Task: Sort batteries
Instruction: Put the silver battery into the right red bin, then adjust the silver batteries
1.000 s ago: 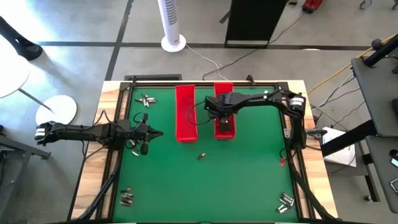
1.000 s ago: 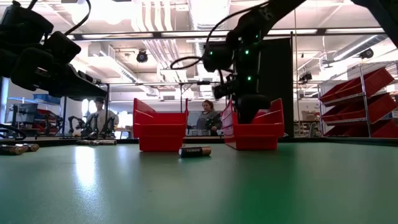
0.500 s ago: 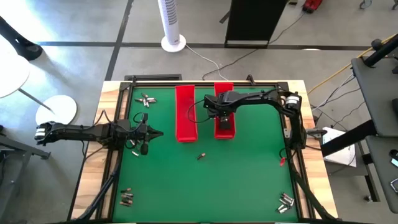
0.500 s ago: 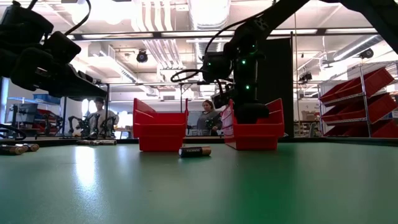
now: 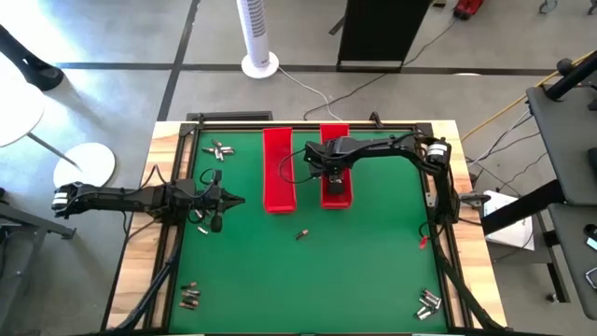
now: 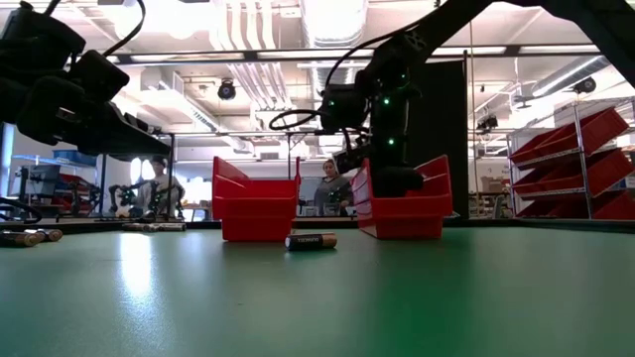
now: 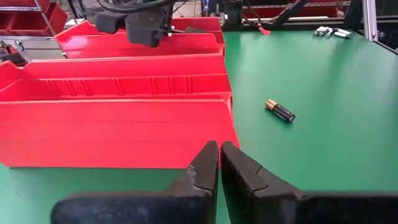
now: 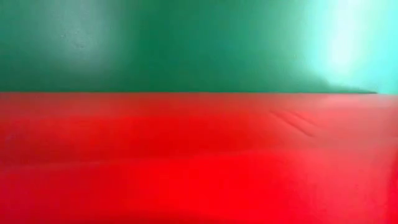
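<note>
From above, a lone battery (image 5: 301, 234) lies on the green table (image 5: 373, 271) in front of two red trays (image 5: 278, 171), slightly diagonal; more batteries (image 5: 217, 149) sit clustered near the corners. The right gripper (image 5: 334, 175) hangs over the right tray (image 5: 336, 191), its fingers hidden, tray contents unseen.

Level view: the battery (image 6: 311, 240) lies sideways.

Left wrist view: the left gripper (image 7: 219, 163) is pressed together, empty.

White tower fan (image 5: 257, 37) beyond the table, black cabinet (image 5: 375, 33), round white stool (image 5: 84, 165) beside
</note>
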{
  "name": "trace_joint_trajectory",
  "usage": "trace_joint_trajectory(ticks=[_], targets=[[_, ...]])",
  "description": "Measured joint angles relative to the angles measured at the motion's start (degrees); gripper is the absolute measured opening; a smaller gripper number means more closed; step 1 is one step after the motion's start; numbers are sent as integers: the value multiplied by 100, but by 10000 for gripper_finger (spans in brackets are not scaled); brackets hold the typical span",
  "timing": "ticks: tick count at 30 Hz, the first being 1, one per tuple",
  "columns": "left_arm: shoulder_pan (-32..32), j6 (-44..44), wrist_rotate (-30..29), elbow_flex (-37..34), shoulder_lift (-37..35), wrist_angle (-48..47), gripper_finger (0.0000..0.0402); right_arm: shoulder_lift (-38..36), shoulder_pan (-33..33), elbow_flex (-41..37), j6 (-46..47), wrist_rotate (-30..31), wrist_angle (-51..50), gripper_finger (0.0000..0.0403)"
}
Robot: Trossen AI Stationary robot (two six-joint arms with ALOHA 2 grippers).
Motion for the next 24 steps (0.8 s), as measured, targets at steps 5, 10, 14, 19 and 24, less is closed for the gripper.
trace_joint_trajectory(ticks=[5, 10, 14, 19, 24], targets=[[0, 0, 1, -2, 0, 0, 0, -4, 2, -4, -9, 67, -9, 80], [0, 0, 0, -1, 0, 0, 0, -18, 4, 14, -11, 72, -50, 111], [0, 0, 0, -2, 0, 0, 0, -174, 58, 43, -56, 321, -158, 131], [0, 0, 0, -1, 0, 0, 0, -701, 179, 122, 11, 458, -190, 152], [0, 0, 0, 0, 0, 0, 0, -1280, 423, 125, 364, 447, -370, 166]])
